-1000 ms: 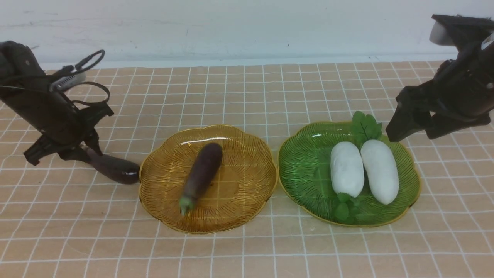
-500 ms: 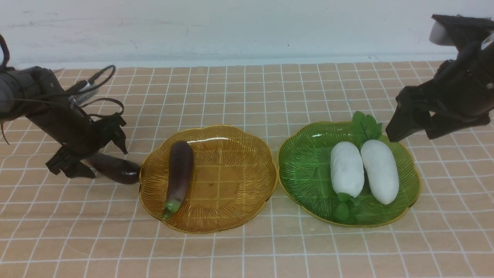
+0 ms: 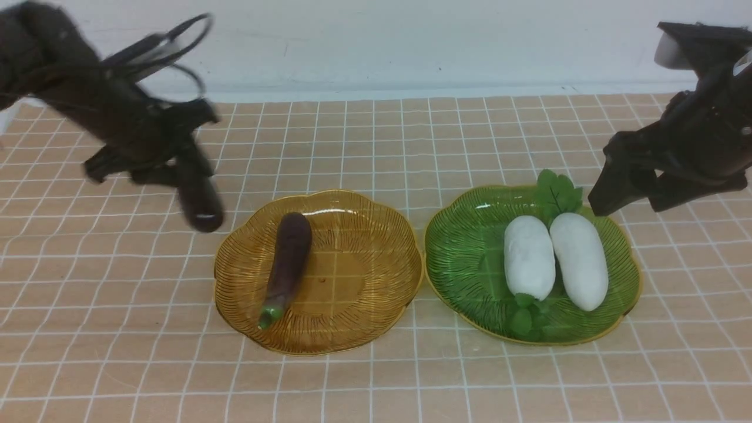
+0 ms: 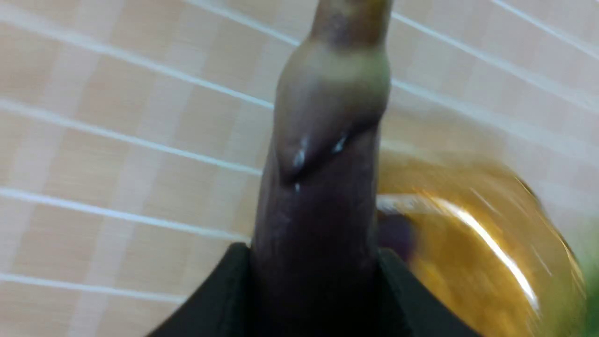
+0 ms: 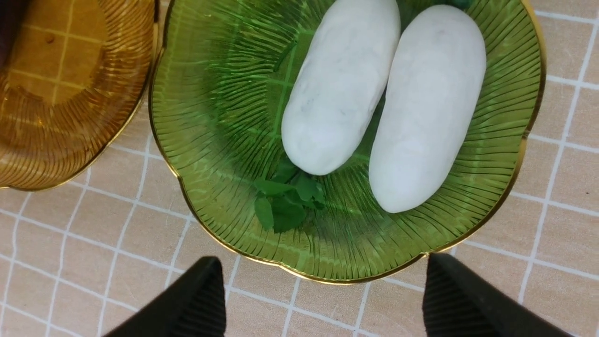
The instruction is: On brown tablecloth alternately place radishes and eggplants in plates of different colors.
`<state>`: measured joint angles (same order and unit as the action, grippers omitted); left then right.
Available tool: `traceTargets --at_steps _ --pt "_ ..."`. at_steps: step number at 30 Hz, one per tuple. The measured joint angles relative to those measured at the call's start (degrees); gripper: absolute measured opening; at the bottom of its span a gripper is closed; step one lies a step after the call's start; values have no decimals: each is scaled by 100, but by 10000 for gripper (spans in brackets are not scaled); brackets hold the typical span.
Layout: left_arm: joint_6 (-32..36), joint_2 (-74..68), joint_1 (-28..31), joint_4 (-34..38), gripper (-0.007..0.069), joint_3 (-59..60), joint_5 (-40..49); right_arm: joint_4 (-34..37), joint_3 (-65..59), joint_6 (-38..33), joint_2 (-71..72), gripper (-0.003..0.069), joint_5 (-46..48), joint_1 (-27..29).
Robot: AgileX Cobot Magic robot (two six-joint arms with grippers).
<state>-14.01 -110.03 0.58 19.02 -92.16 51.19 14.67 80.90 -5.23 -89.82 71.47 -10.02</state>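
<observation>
Left jaws closed on dark eggplant, right jaws wide and holding nothing.

Your left gripper point(image 4: 314, 285) has the darker eggplant point(image 3: 200, 191) pinched between its fingers, up off the brown tablecloth point(image 3: 106, 305). In the front view that's upper left of the frame, blurred, the eggplant's free end hanging down near the upper-left edge of the amber plate point(image 3: 364, 294). Your left wrist view shows the same eggplant big and close, its brownish tip clear of the fingers, amber plate blurred behind it.

Your other eggplant, the green-capped one point(image 3: 289, 258), lies in the amber plate, left of the plate's middle. It's tilted: cap toward the lower left, dark end toward the top. Amber plate sits just left of frame center.

You have the green plate point(image 3: 464, 264) right of center, right beside the amber one. Both white radishes are in it, in its right half, side by side: the left radish point(image 3: 529, 255) has its leaves toward the bottom of the frame, the right radish point(image 3: 578, 258) has its leaves toward the top.

Your right gripper point(image 5: 324, 295) is at upper right in the front view, fingers well apart, above the cloth by the green plate's upper-right rim. Nothing between them.
</observation>
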Motion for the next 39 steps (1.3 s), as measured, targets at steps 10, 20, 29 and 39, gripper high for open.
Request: traceTargets --at_steps 10,20,29,39 --pt "979 -599 -1918 -569 327 -41 196 -389 -88 67 386 332 -12 0" --pt "1140 -850 -2214 -937 627 -260 230 -482 -3129 108 4060 -13 -1676 0" --pt "1097 -850 -2214 -945 292 -894 1094 413 -5980 -695 6127 -15 -6330 0" --pt "1097 -850 -2214 -977 -1 -963 1238 513 -6000 -727 6134 -15 -6485 0"
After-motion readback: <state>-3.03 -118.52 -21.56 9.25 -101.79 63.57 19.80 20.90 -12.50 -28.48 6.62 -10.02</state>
